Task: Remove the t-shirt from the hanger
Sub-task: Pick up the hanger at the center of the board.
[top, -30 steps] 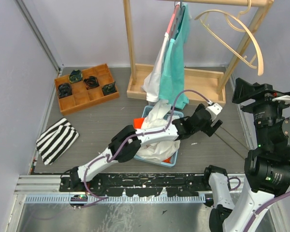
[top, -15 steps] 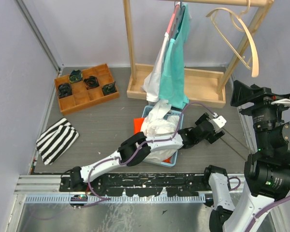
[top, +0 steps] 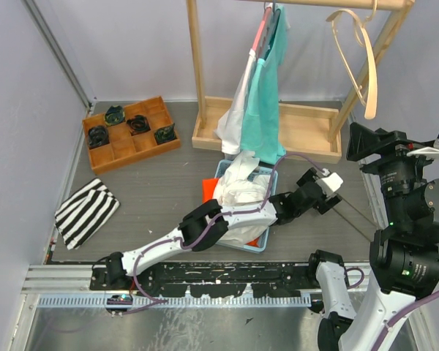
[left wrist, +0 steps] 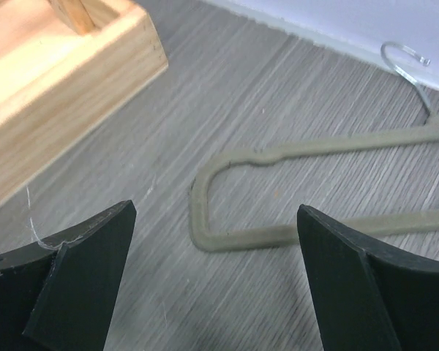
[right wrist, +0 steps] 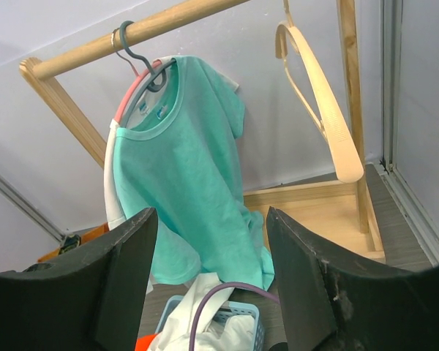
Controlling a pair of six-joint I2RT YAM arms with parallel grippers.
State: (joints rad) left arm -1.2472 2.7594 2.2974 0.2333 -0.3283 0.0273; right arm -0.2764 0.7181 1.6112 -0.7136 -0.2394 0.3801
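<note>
Left wrist view has the left gripper (left wrist: pixel 214 212) spread wide, a bare hanger (left wrist: pixel 314 148) lying flat just ahead between its fingers (left wrist: pixel 80 278), seemingly framed for grasping

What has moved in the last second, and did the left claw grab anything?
The left arm reached farther right across the table; its open claw now faces the grey hanger lying there, with nothing grasped or released. The empty wooden hanger on the rail swung from broadside to nearly edge-on. The teal t-shirt and striped cloth stayed put.
</note>
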